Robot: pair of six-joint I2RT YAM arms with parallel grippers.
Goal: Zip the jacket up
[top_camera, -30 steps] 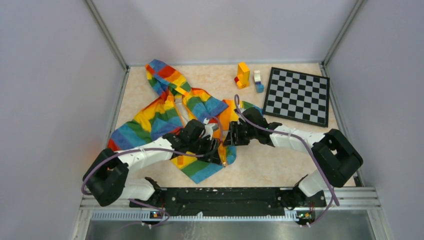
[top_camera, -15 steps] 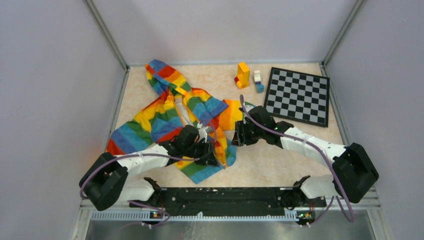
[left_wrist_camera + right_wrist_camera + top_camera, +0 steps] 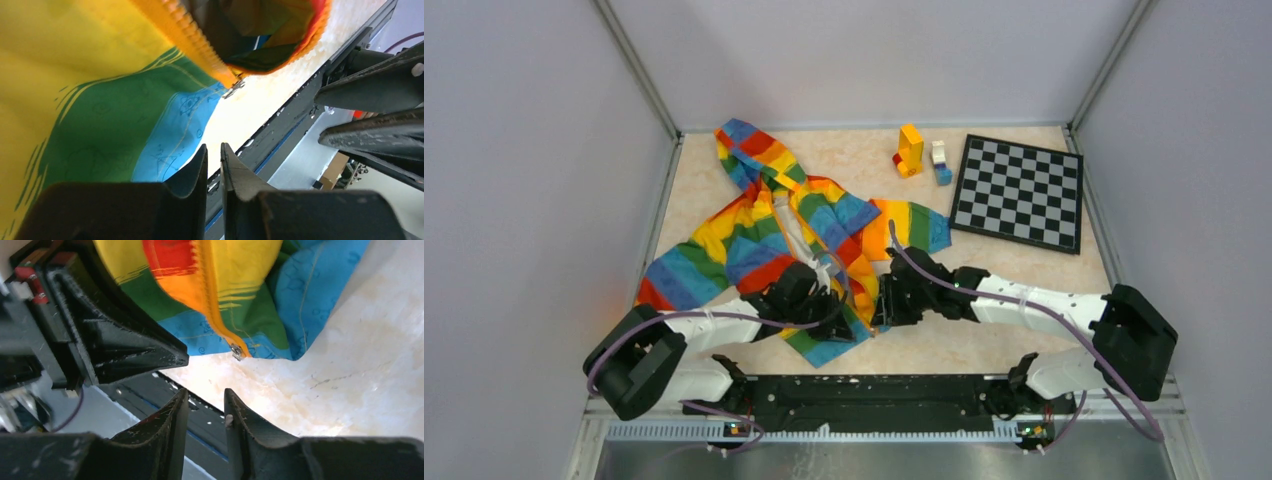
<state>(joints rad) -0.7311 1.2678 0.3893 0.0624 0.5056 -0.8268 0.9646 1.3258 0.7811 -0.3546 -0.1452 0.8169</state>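
Rainbow-striped hooded fabric jacket point(image 3: 754, 245) lies unzipped across the table's left half, its hem by the near edge. My left gripper point(image 3: 214, 150) is pinched nearly together on nothing. My right gripper point(image 3: 206, 396) is slightly parted, also empty. Both hover beside the orange zipper strip point(image 3: 210, 300) and its small metal end piece point(image 3: 236, 351). I'd pin the hem with the left, grasp that piece with the right, then draw steadily toward the far edge.

Left arm point(image 3: 714, 325) and right arm point(image 3: 1024, 300) stretched low and inward, wrists nearly meeting. Left pincer point(image 3: 214, 147): fingers almost touching. Right pincer point(image 3: 206, 392): fingers slightly parted, nothing between them.
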